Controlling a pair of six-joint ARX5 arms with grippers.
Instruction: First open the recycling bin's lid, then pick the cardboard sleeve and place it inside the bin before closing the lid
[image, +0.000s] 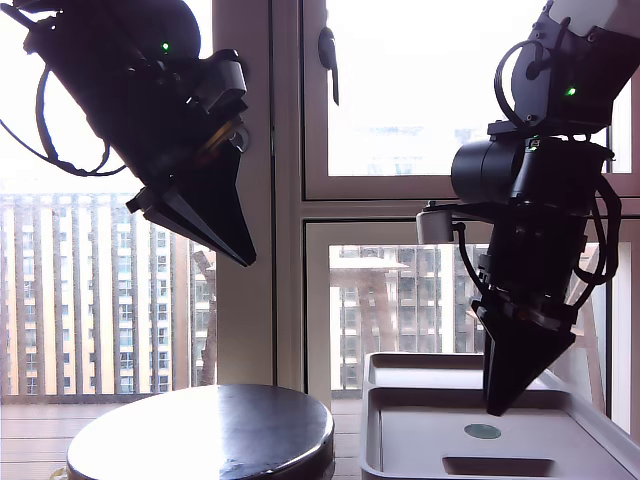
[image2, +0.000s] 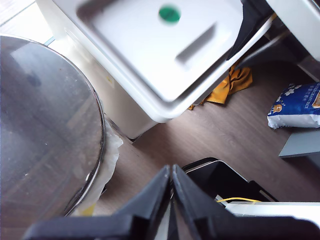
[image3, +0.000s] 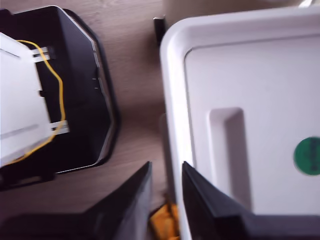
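my first gripper (image2: 171, 172) is hanging high at the exterior view's upper left (image: 243, 255), well above the round table (image: 200, 430), its jaws pressed together with nothing between them. in its own wrist view the table (image2: 45, 125) is lying off to one side below it, and the bin (image2: 120, 105) with its lid (image2: 150, 45) is sitting well apart from the fingertips, beyond a stretch of wooden floor (image2: 215, 130).

my second gripper (image3: 166, 172) is pointing down at the exterior view's right (image: 497, 408), its tip hovering just above the lid (image: 420, 440), near the raised rim; i cannot tell whether it is touching. its jaws are standing slightly apart, a narrow gap, holding nothing. in its wrist view the lid's rounded edge (image3: 172, 75) is running right beside the fingers (image3: 200, 195), with the rectangular recess (image3: 230, 155) and the green dot (image3: 307, 156) a little further in.

the lid is lying flat and closed on the bin. the green dot (image: 482, 431) and recess (image: 497, 466) are lying just beside the second gripper's tip in the exterior view.

the cardboard sleeve is showing at the left of the second wrist view.

a black box (image3: 75, 100) with a yellow cable (image3: 55, 85) is sitting on the floor beside the bin.
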